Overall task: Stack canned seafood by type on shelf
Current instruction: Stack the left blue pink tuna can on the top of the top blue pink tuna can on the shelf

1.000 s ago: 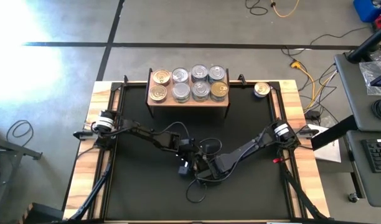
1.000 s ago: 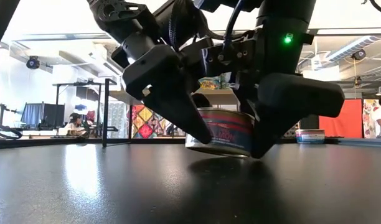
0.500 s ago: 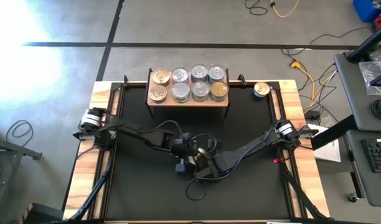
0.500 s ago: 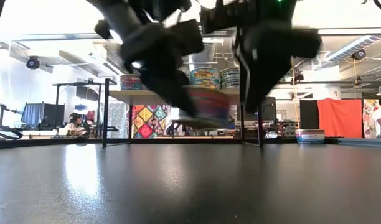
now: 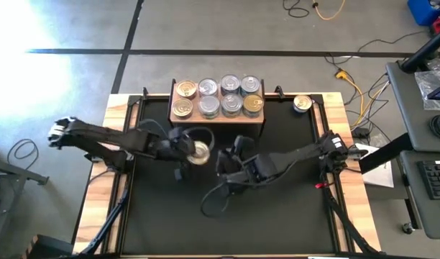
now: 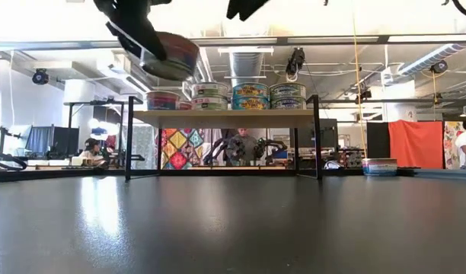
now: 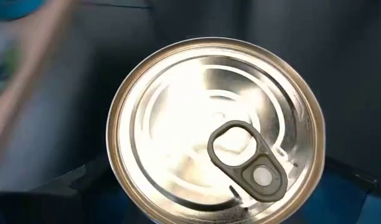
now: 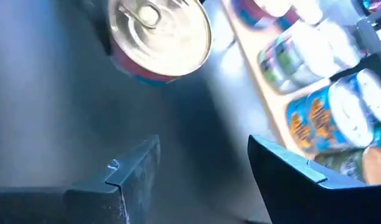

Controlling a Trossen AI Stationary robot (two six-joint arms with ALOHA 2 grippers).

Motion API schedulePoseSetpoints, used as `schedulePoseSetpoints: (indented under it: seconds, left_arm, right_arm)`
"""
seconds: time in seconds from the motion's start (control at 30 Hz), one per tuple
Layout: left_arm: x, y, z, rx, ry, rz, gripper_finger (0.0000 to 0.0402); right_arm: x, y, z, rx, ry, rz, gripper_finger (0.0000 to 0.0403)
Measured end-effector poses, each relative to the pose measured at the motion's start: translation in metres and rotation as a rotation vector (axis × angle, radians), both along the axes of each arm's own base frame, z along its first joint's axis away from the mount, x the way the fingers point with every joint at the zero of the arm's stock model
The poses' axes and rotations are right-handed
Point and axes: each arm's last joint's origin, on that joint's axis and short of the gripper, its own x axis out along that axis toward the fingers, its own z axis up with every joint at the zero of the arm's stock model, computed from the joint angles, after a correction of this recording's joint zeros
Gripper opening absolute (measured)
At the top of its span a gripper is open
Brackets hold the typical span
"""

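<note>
Above the black table, just short of the shelf [image 5: 217, 115], the left gripper [image 5: 182, 152] carries a silver-lidded can [image 5: 199, 152] clamped in its fingers, which next needs setting atop a matching can, while the right gripper [image 5: 226, 160] waits empty, jaws apart

No legible text or labels

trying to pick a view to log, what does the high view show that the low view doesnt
Only the high view: both arms whole, the right gripper open and empty, lid colours on the shelf, a lone can at the table's right back corner.
Only the low view: the held can lifted clear above the table, about shelf-top height, labels side-on, and a person in the room behind.
Both: the left gripper holding a can, and cans on the shelf.
</note>
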Motion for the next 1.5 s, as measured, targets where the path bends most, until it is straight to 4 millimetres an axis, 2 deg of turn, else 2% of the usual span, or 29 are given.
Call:
schedulePoseSetpoints:
  seconds: [0.2,0.37,0.47,0.63,0.8,0.93,1.0,1.13,1.3,1.5]
  left_arm:
    - [-0.043,0.042,0.043,-0.049,-0.096,0.138,0.0348]
    - [-0.067,0.093,0.074,-0.139,-0.21,0.265,0.0348]
    - [-0.08,0.127,0.079,-0.193,-0.201,0.343,0.0348]
    - [-0.094,0.177,0.078,-0.237,-0.092,0.481,0.0348]
    - [-0.095,0.22,0.087,-0.215,-0.033,0.551,0.0348]
    - [-0.083,0.235,0.095,-0.13,-0.029,0.372,0.0348]
    - [-0.078,0.239,0.093,-0.106,-0.017,0.245,0.0348]
    - [-0.074,0.243,0.086,-0.049,0.045,0.136,0.0348]
    - [-0.073,0.25,0.08,0.059,0.156,0.14,0.0348]
    - [-0.07,0.258,0.075,0.118,0.243,0.165,0.0348]
  right_arm:
    - [0.004,-0.011,0.026,0.013,-0.08,-0.013,0.0244]
    - [0.004,-0.013,0.038,-0.025,-0.065,0.054,0.0247]
    - [0.005,-0.02,0.043,-0.046,-0.052,0.073,0.0244]
    - [0.001,-0.028,0.046,-0.048,-0.015,0.058,0.024]
    - [-0.007,-0.031,0.048,-0.061,0.035,0.06,0.0248]
    - [-0.007,-0.039,0.048,-0.073,0.054,0.055,0.0253]
    - [-0.006,-0.043,0.049,-0.075,0.055,0.048,0.0254]
    - [-0.006,-0.049,0.05,-0.084,0.065,0.046,0.0248]
    - [-0.004,-0.059,0.05,-0.13,0.122,0.089,0.0239]
    - [0.002,-0.093,0.051,-0.195,0.181,0.097,0.0242]
